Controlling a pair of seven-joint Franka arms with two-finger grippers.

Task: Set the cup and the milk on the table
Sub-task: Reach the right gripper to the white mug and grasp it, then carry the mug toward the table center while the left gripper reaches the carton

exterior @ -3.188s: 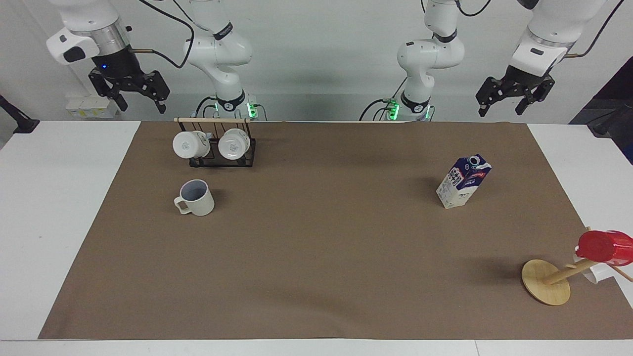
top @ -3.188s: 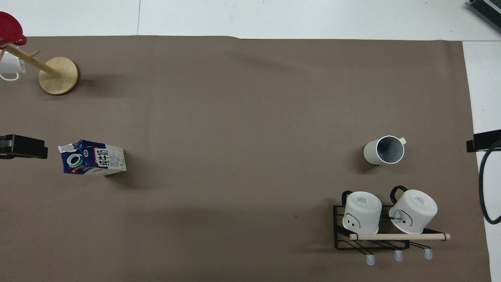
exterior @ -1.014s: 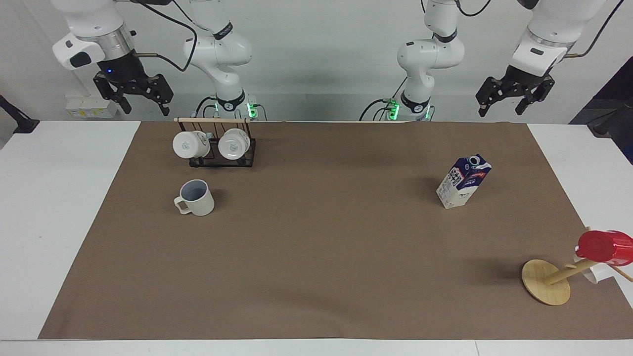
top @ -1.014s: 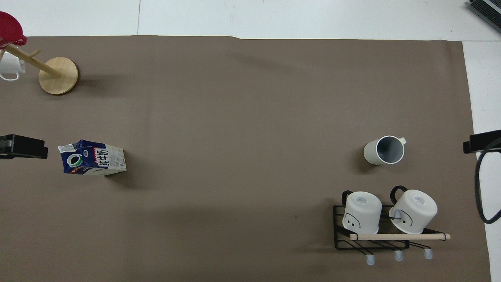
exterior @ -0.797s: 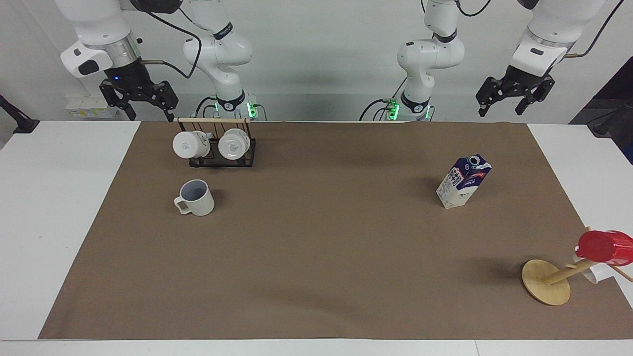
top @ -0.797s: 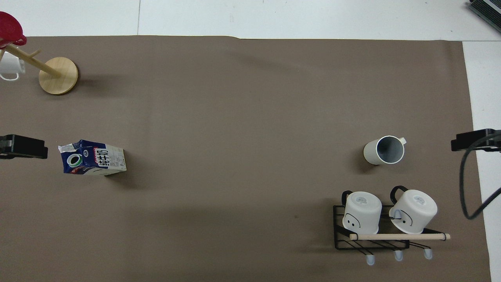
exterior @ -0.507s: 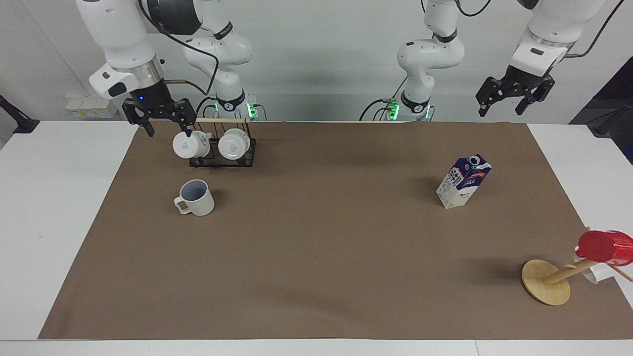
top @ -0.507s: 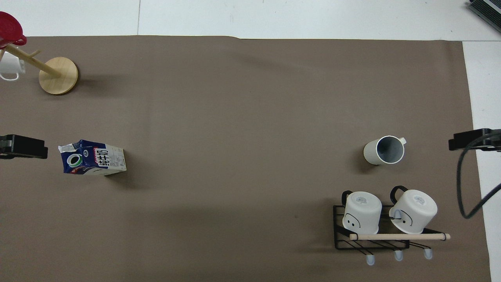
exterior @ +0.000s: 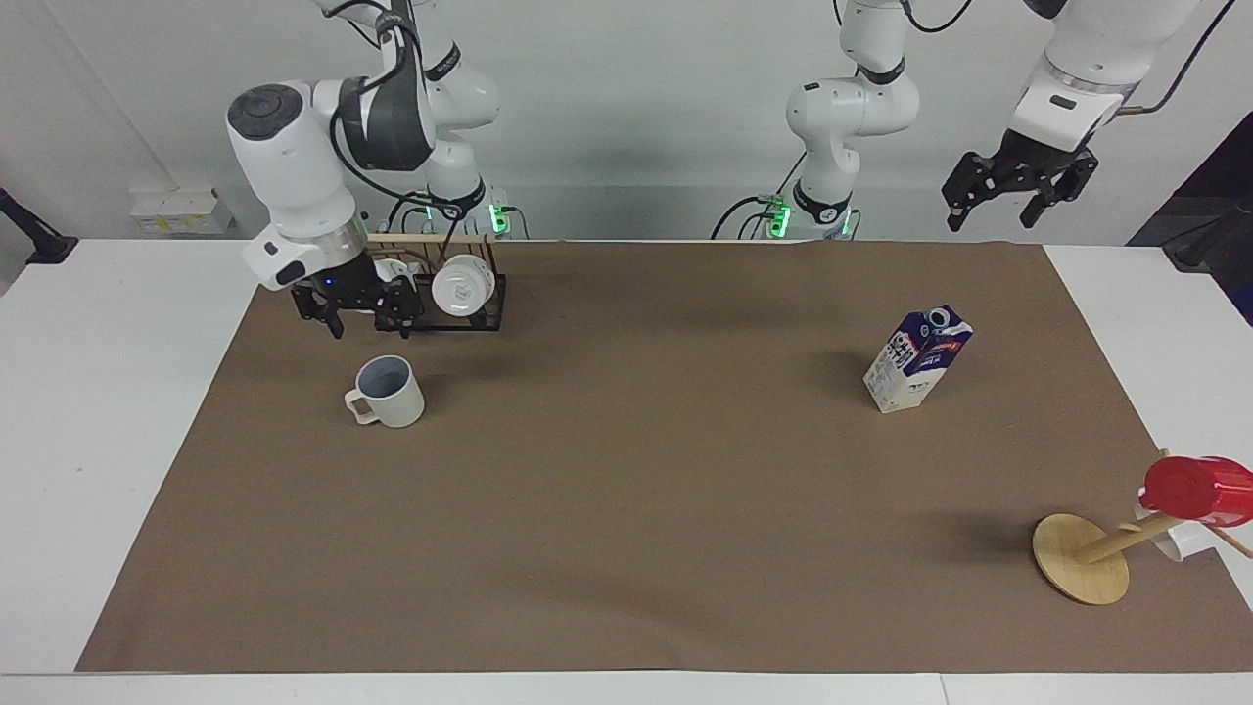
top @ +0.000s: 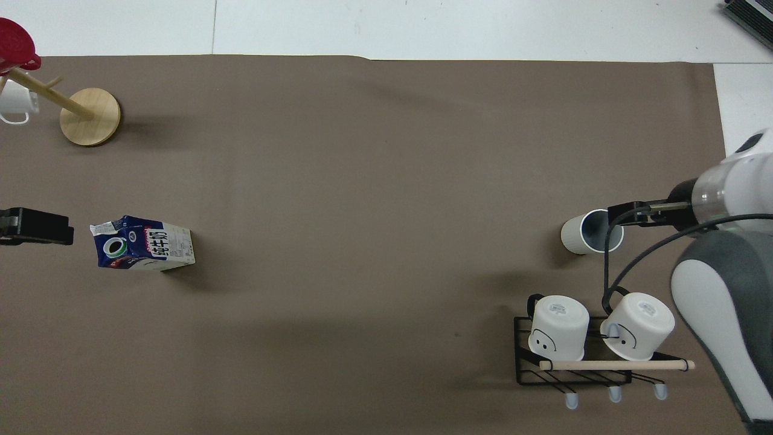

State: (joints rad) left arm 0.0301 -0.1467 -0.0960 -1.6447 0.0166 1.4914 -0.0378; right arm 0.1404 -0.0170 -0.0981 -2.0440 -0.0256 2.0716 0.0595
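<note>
The cream cup (exterior: 390, 392) stands upright on the brown mat of the table (exterior: 636, 490), its handle toward the right arm's end. My right gripper (exterior: 369, 324) hangs open well above the cup. In the overhead view the right gripper (top: 618, 214) covers the handle side of the cup (top: 584, 234). The milk (exterior: 917, 359) stands upright toward the left arm's end, also seen from above as the milk (top: 142, 243). High over the table's edge, my left gripper (exterior: 1018, 201) waits open and empty.
A black wire rack (exterior: 440, 294) with two white mugs stands nearer to the robots than the cup; my right hand hides part of one mug. A wooden mug tree (exterior: 1082, 558) carrying a red cup (exterior: 1194, 488) stands at the left arm's end.
My right arm has swung in from beside the table and dropped lower, bringing its open gripper down to well above the cup. The left arm, cup and milk have not moved.
</note>
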